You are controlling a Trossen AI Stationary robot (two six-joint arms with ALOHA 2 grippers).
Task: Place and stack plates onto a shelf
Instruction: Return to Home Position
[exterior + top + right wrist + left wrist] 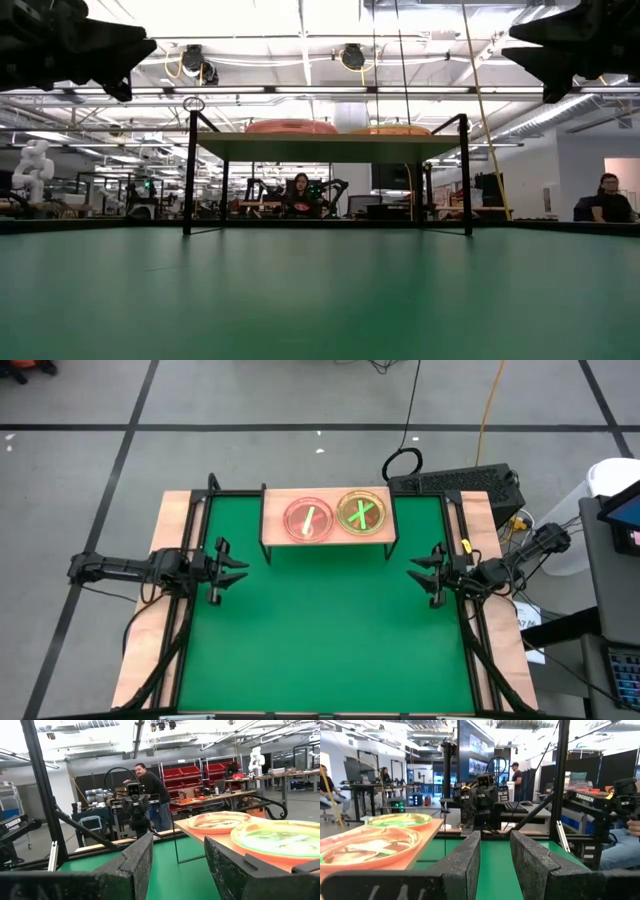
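The shelf (325, 528), a light wooden board on thin black legs, stands at the far middle of the green mat. Two stacks of translucent plates rest on it: a pink stack (309, 520) with a pale bar on the left, a green-orange stack (362, 513) with crossed green bars on the right. The low view shows both stacks, pink (291, 127) and orange (390, 130), on the board (325, 145). My left gripper (232, 570) hovers open over the mat's left edge, and my right gripper (427, 576) hovers open over its right edge. Both are raised and hold nothing.
Black frame rails (185, 550) run along both sides of the mat (325, 630). A dark keyboard-like box and cables (455, 482) lie beyond the far right corner. People sit in the room behind (300, 195). The mat in front of the shelf is open green surface.
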